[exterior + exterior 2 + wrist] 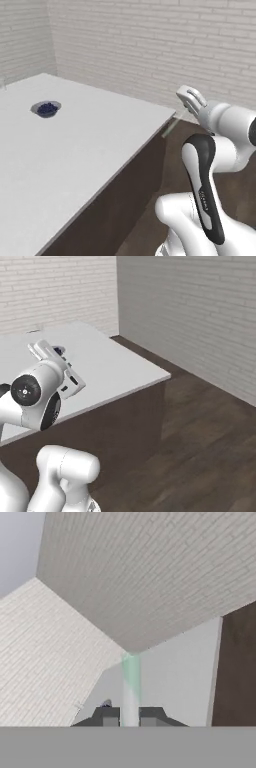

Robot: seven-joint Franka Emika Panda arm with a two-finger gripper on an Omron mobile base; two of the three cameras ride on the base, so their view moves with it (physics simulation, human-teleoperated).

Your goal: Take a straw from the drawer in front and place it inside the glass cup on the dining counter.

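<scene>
Hand view: one hand (130,717) pinches one straw (131,682) above one dining counter (175,667).

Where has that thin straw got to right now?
The straw is pinched between the tool's two dark tips in the hand view; in the left base view it is held just past the corner of the white dining counter.

White counter, pale brick walls

The counter (75,145) has a dark brown base; the straw (131,684) is pale green; the bowl (46,108) is grey, holding blue.
</scene>
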